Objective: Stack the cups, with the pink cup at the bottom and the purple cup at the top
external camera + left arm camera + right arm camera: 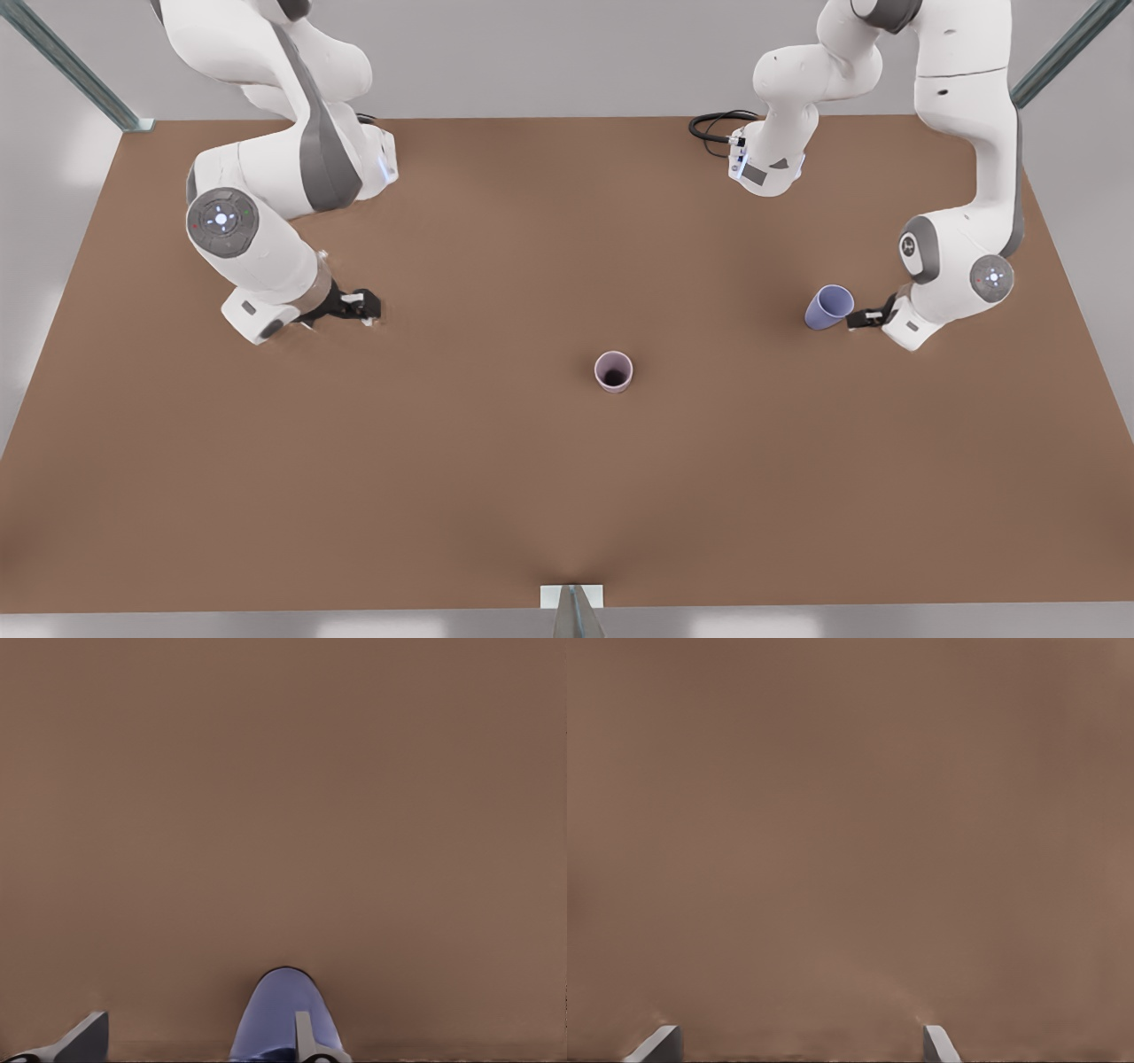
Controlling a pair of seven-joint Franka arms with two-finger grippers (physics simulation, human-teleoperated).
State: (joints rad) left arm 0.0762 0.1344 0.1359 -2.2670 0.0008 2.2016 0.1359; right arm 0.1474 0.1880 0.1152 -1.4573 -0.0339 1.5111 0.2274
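The pink cup (613,371) stands upright near the table's middle, its dark inside showing. The purple cup (829,307) stands upright at the front view's right, next to my left gripper (858,317). In the left wrist view the purple cup (276,1010) stands against one finger (306,1038), while the other finger (84,1041) stands well apart from it, so the left gripper (195,1041) is open. My right gripper (368,307) waits low over the table at the front view's left, open and holding nothing (799,1043).
A brown table (496,496) carries everything. A black cable (713,126) loops at the back near one arm's base. A small bracket (572,598) sits at the table's front edge.
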